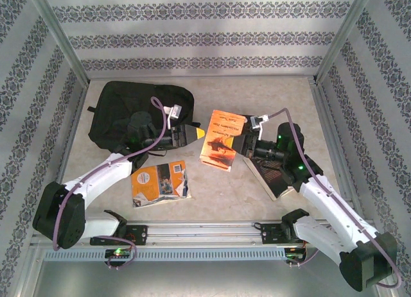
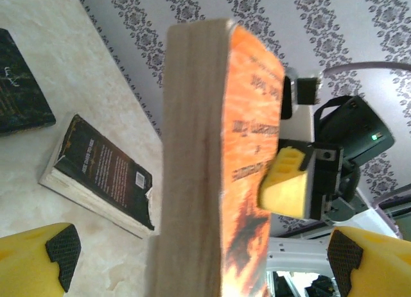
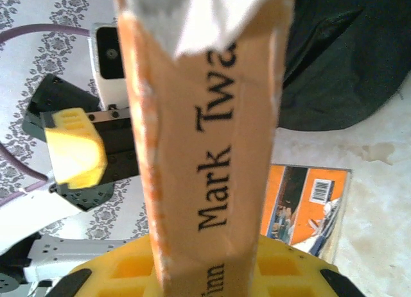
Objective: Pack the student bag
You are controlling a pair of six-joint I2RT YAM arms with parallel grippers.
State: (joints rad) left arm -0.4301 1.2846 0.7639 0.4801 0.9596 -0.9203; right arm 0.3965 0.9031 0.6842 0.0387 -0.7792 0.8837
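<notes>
We were looking at a robotics lab test cell dressed up as a room. Two white robot arms, the left arm (image 1: 96, 175) and the right arm (image 1: 327, 207), were bolted to an aluminium rail (image 1: 205, 231) along the near edge of a beige stone-look bench (image 1: 231, 201), with a slotted cable duct (image 1: 192, 253) in front. Bare aluminium posts (image 1: 63, 43) framed wall panels papered in striped damask wallpaper (image 1: 192, 37), a homely backdrop around the student bag (image 1: 128, 108) and some paperbacks (image 1: 159, 181).
</notes>
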